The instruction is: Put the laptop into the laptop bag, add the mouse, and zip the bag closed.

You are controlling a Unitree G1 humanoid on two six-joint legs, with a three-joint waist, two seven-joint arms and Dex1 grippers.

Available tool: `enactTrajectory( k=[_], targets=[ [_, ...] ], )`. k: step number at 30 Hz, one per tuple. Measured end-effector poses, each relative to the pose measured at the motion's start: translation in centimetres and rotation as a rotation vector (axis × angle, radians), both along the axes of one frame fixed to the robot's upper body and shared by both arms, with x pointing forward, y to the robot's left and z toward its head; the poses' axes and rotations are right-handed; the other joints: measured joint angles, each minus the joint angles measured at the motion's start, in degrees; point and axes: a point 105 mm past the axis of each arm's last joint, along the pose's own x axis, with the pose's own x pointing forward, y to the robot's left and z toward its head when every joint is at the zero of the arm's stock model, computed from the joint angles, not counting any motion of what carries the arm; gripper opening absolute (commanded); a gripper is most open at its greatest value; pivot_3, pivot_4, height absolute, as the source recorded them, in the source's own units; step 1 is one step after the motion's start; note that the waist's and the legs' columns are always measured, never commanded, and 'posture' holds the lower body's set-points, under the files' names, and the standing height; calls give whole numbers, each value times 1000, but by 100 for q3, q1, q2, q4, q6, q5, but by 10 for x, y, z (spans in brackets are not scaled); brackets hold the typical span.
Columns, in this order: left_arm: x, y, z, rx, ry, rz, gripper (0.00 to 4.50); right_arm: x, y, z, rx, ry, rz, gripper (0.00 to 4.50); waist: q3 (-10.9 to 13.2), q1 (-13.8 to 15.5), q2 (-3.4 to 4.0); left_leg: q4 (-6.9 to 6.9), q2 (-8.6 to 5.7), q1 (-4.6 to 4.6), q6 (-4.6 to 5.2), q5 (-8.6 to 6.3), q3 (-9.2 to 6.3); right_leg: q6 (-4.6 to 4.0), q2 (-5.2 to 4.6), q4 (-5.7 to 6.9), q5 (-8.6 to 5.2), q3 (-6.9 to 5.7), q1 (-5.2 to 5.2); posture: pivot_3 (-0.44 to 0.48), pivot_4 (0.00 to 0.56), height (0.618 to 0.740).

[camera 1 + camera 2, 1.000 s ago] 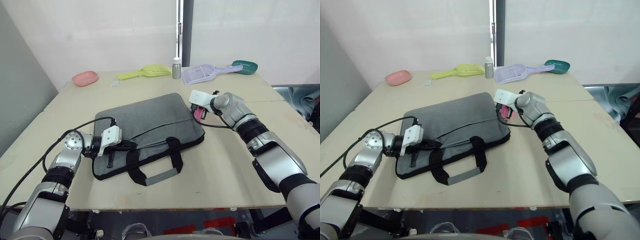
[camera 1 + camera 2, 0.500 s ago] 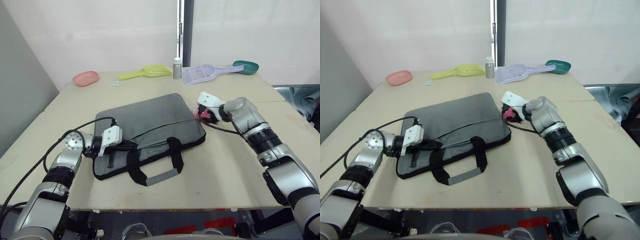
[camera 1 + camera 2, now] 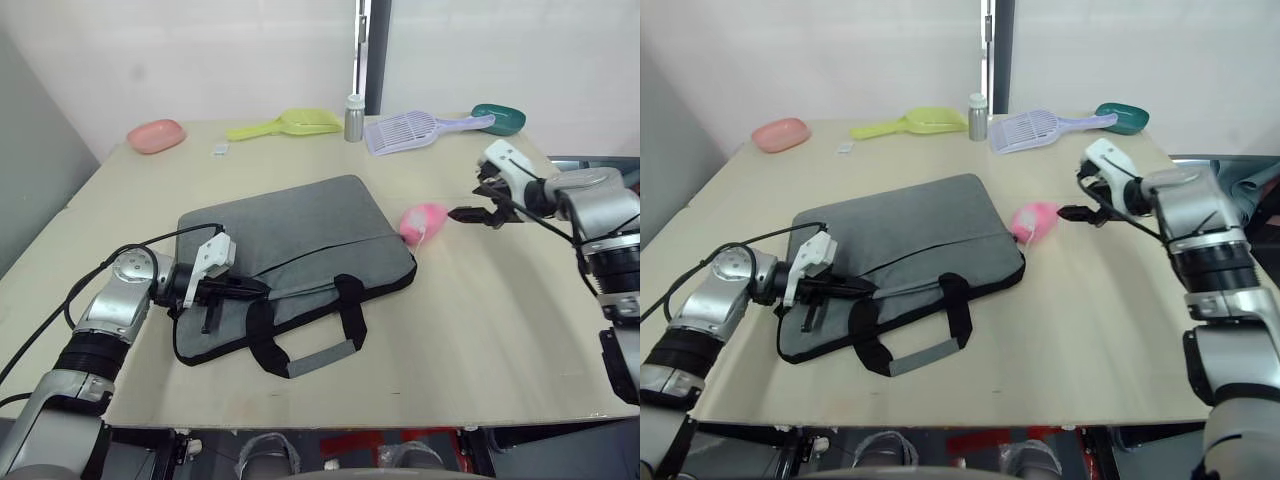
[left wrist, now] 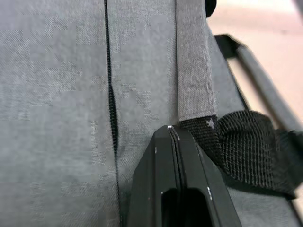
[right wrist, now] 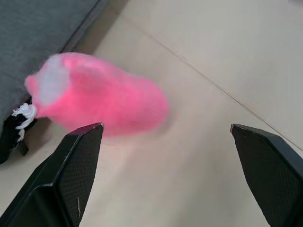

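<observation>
The right tool (image 3: 478, 205) has withdrawn, open, from the fuzzy pink plush (image 3: 422, 221); the left tool (image 3: 240, 288) stays closed on the grey fabric laptop bag (image 3: 300, 240).

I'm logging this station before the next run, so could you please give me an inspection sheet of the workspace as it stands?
Surface: beige table, seam line near the right side.
Job's things: laptop bag lying flat, handles toward the robot; laptop and mouse: nothing seen.
Clutter: pink plush at the bag's right edge; pink dish, yellow scoop, small bottle, lavender slotted scoop, teal dish along the far edge.
Grippers: left gripper shut, on the bag by a handle strap; right gripper open, clear of the plush.
Cables: black cable along the left arm.
Surroundings: white wall behind.
</observation>
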Motion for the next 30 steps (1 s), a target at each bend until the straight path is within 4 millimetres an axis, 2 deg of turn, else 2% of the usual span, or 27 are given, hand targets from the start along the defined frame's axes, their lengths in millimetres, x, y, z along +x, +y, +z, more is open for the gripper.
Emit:
enactTrajectory(
  k=[2, 5, 11, 14, 16, 19, 22, 27, 29, 30],
  targets=[
    [-3, 1, 9, -18, 52, 19, 0, -9, -9, 4, 27, 19, 0, 4494, 48, 4, -26, 38, 18, -26, 1, -17, -7, 0, 10, 9, 0, -9, -9, 0, 150, 740],
    [-4, 16, 22, -32, 83, 93, 0, -21, -17, 8, 66, 30, 8, 4494, 77, 10, -56, 91, 60, -37, -11, -46, -8, -3, 48, 26, 1, -8, -6, 0, 150, 740],
    [-11, 27, 59, -123, 79, 162, 0, -51, -10, 7, 176, 78, 105, 4494, 94, 36, -65, 132, 79, -22, -20, -52, -19, -26, 66, 66, -12, -3, -3, 0, 150, 740],
    [-18, 47, 72, -157, 105, 262, 0, -82, -5, 10, 267, 90, 225, 4494, 112, 56, -67, 152, 81, -21, 6, -71, -22, -36, 66, 79, -17, 2, -1, 0, 150, 740],
    [-27, 65, 76, -151, 142, 340, 0, -97, -10, 16, 284, 63, 250, 4494, 116, 49, -73, 162, 81, -20, 9, -73, -22, -49, 66, 82, -25, 5, 3, 0, 150, 740],
    [-37, 98, 78, -143, 178, 507, 874, -111, -32, 13, 286, 48, 182, 4500, 124, 51, -86, 178, 81, -2, 14, -75, -27, -78, 65, 83, -40, 4, 26, 0, 150, 740],
    [-38, 124, 88, -167, 126, 638, 1940, -119, -42, 3, 296, 61, 145, 4500, 128, 55, -89, 217, 83, 1, 10, -82, -34, -81, 63, 111, -38, 7, 31, 0, 150, 740],
    [-51, 147, 103, -148, 94, 726, 3620, -123, -55, -4, 310, 57, 94, 4500, 130, 42, -92, 251, 82, 6, -10, -100, -35, -85, 59, 135, -34, 15, 36, 0, 150, 740],
    [-64, 156, 104, -126, 117, 750, 4423, -124, -57, -3, 321, 48, 90, 4500, 130, 12, -93, 252, 82, 8, -10, -100, -34, -84, 59, 139, -34, 17, 36, 0, 150, 740],
    [-69, 160, 104, -118, 127, 762, 4469, -126, -59, -3, 325, 46, 84, 4500, 130, 1, -93, 251, 82, 9, -9, -100, -34, -84, 59, 139, -34, 17, 36, 0, 150, 740]
  ],
)
